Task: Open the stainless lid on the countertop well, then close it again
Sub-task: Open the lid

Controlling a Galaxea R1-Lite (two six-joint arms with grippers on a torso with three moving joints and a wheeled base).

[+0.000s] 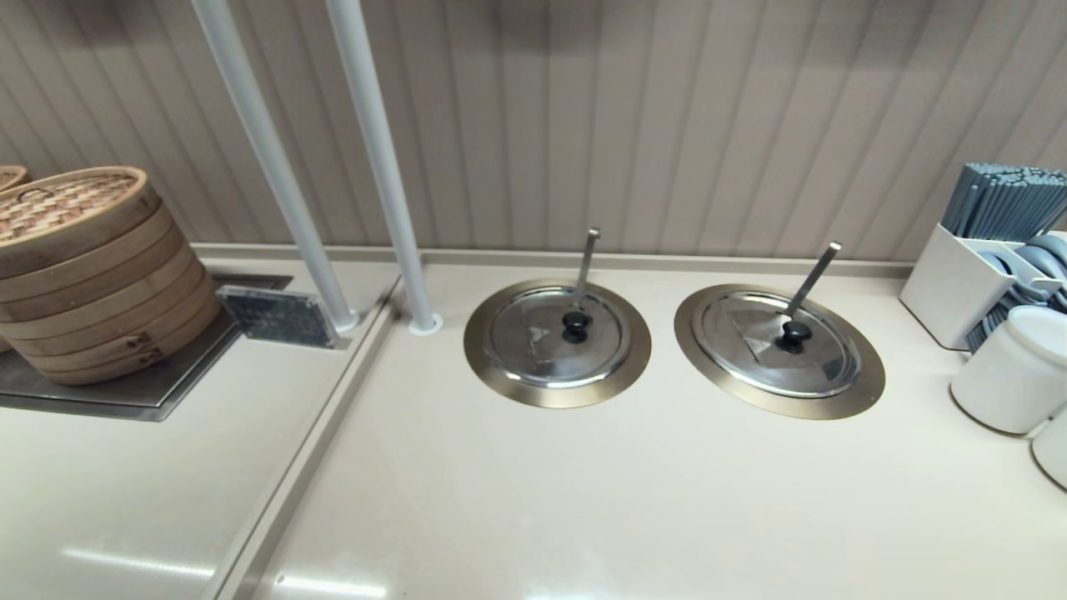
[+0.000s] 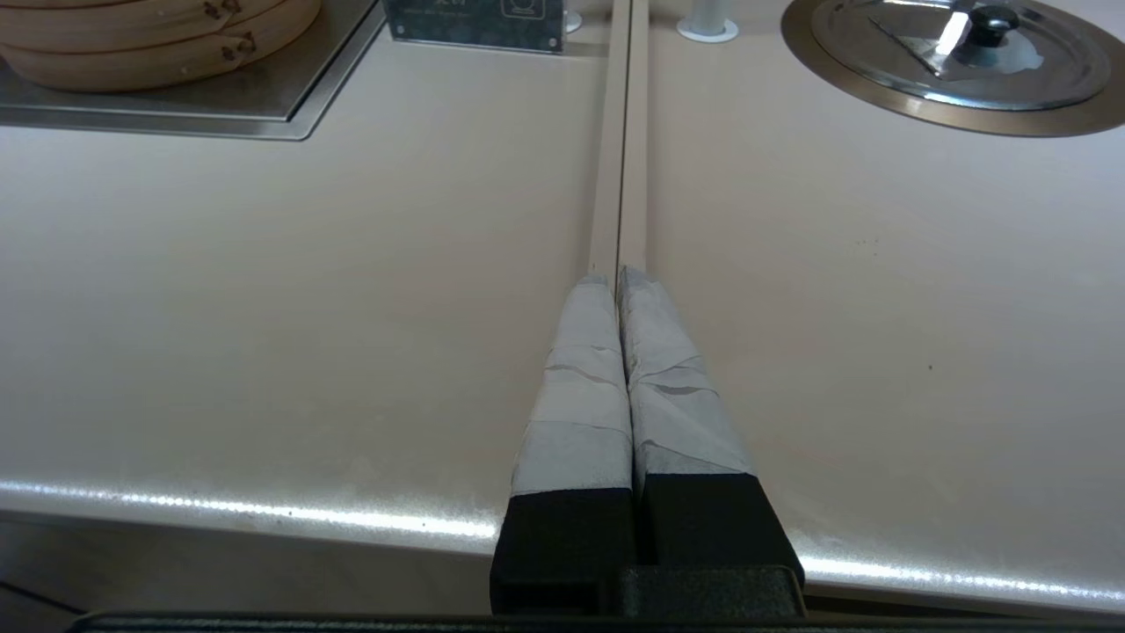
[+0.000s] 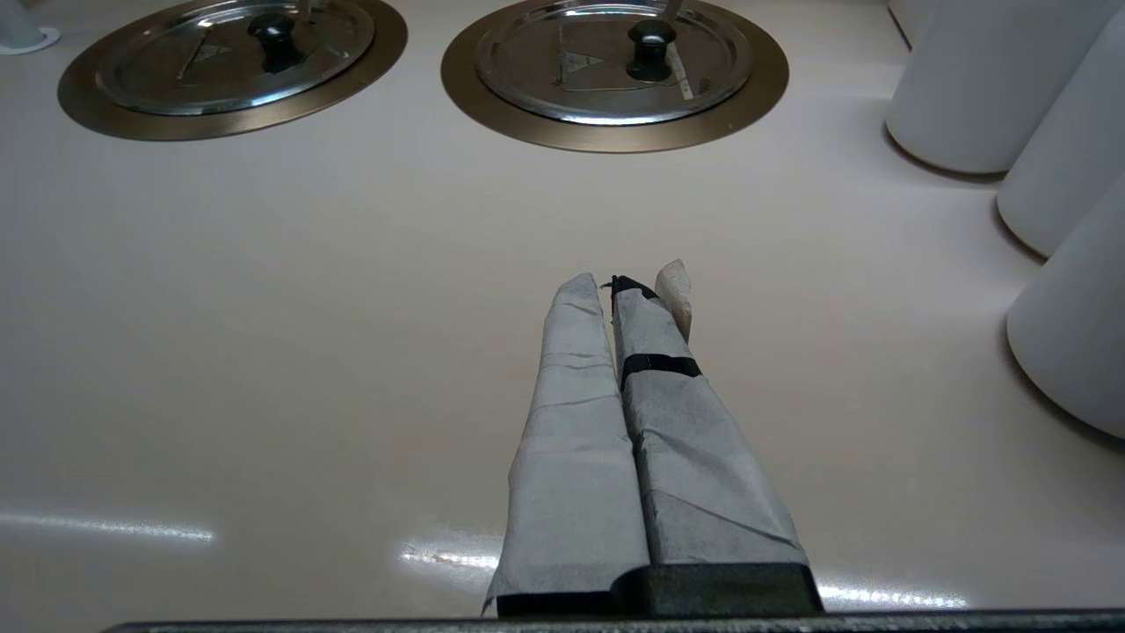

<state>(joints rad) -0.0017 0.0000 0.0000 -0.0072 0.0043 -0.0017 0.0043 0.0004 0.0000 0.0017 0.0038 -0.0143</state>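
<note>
The stainless lid (image 1: pixel 779 343) with its black knob (image 1: pixel 794 333) lies shut on the countertop well, whose brass rim (image 1: pixel 863 379) rings it at the right. Its ladle handle (image 1: pixel 813 279) leans diagonally. The right wrist view shows the same lid (image 3: pixel 580 66) far ahead of my right gripper (image 3: pixel 602 286), which is shut, holds nothing and hovers over bare counter. My left gripper (image 2: pixel 615 277) is shut too, holding nothing, above the counter seam near the front edge. Neither gripper appears in the head view.
The twin lid (image 1: pixel 557 337) with a nearly vertical ladle handle sits left of the task lid. Two white poles (image 1: pixel 375 158) rise to the left of it. Bamboo steamers (image 1: pixel 83 267) stand far left on a steel plate. White canisters (image 1: pixel 1013 371) and a chopstick holder (image 1: pixel 1000 217) crowd the right.
</note>
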